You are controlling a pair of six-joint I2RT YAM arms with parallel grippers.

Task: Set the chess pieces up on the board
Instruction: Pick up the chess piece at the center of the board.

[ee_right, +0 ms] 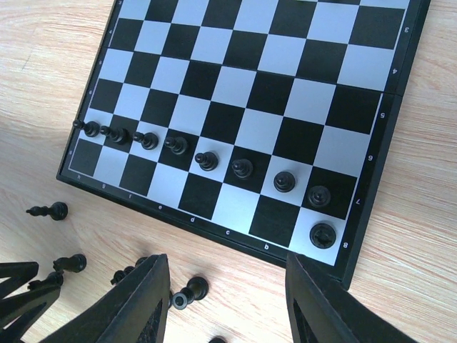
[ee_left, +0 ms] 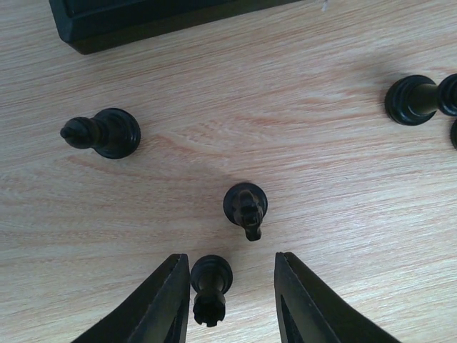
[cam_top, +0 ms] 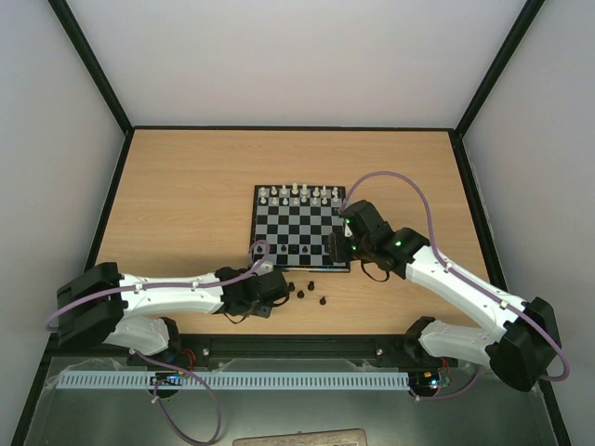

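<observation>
Left tool part open around a black chess piece
It stands just beside one finger, on the desk between its near edge and the central board; right tool hangs open, empty, over the board's near right corner.

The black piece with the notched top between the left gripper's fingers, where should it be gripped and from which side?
Grip the black piece on its narrow stem above the wide round base, coming straight down. It seems to stand upright on the table, so the fingers of the left gripper can close on the slim waist. It sits nearer one finger; centre first.
</observation>
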